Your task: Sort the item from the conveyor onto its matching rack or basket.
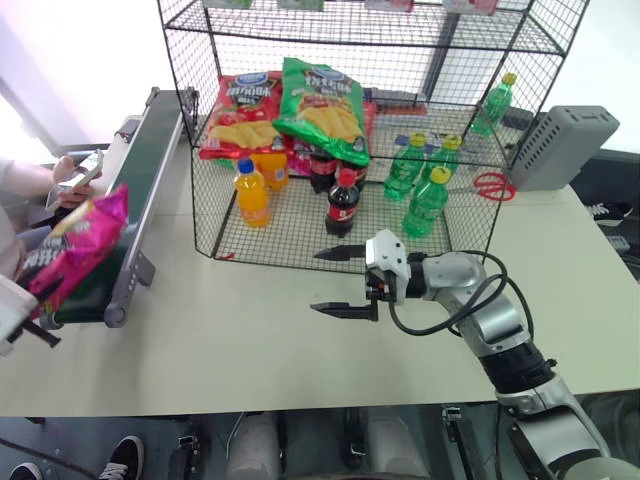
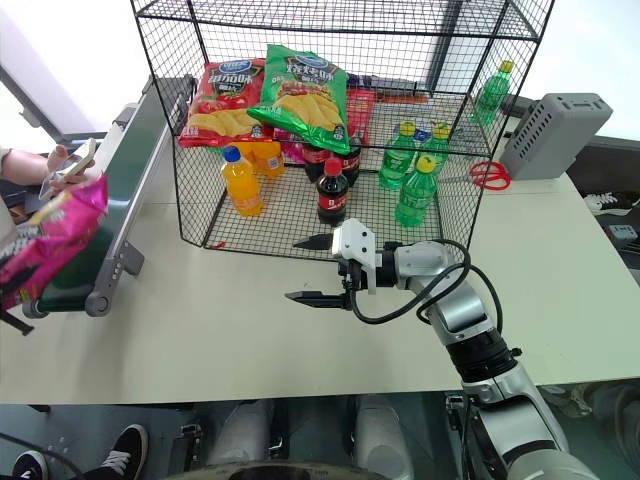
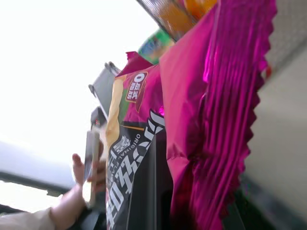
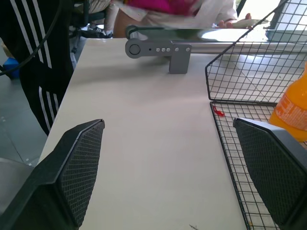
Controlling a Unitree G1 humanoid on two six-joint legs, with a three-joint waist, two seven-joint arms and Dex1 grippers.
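Left gripper [image 1: 22, 322], at the table's [image 1: 250, 350] left edge, clamped shut on the pink bag [image 1: 75, 250]; the bag is held tilted above the near end of the conveyor [image 1: 150, 160], its crimped end uppermost. Right gripper [image 1: 345, 282], fingers spread wide and empty, hovers over bare tabletop just in front of the rack [image 1: 370, 120], pointing toward the conveyor. The conveyor runs along the table's left side, its far end close to the rack's left wall. Between conveyor and rack front lies an open strip of table, and the whole near half of the tabletop is free. The rack's lower tier holds a red bag [image 1: 240, 115] and a green bag [image 1: 322, 108] leaning at the back, two orange bottles [image 1: 251, 195], two cola bottles [image 1: 342, 203] and three green bottles [image 1: 425, 200]. A fourth green bottle [image 1: 493, 105], red scissors [image 1: 490, 185] and a grey box [image 1: 565, 145] sit at the rack's right. A person's hand [image 1: 70, 185] holding a phone shows beyond the conveyor, near the bag.
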